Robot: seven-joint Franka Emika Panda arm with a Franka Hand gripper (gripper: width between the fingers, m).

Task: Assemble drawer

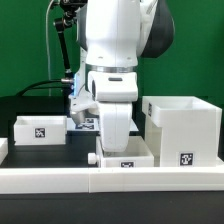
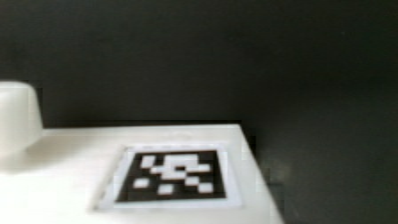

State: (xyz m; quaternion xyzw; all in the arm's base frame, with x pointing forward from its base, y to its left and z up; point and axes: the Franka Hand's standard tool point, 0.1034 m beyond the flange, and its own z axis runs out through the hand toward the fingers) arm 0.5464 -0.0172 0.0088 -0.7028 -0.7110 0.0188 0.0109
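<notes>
The drawer lies in three white parts. The large boxy casing [image 1: 182, 128] stands at the exterior view's right, its tag facing front. One shallow tray [image 1: 40, 129] lies at the left. The second tray [image 1: 143, 152] lies in the middle by the front rail, its knob [image 1: 92, 157] pointing left. My gripper [image 1: 118, 146] is lowered straight onto this middle tray, and its fingertips are hidden behind the hand and the tray wall. The wrist view shows a white tray face [image 2: 80, 150] with its square tag [image 2: 175, 177] very close, and no fingertips.
A low white rail [image 1: 60, 180] edges the table front. The marker board [image 1: 84, 122] lies behind the arm, between the left tray and the arm. A rounded white shape [image 2: 15, 115] stands at the edge of the wrist view. The table is black.
</notes>
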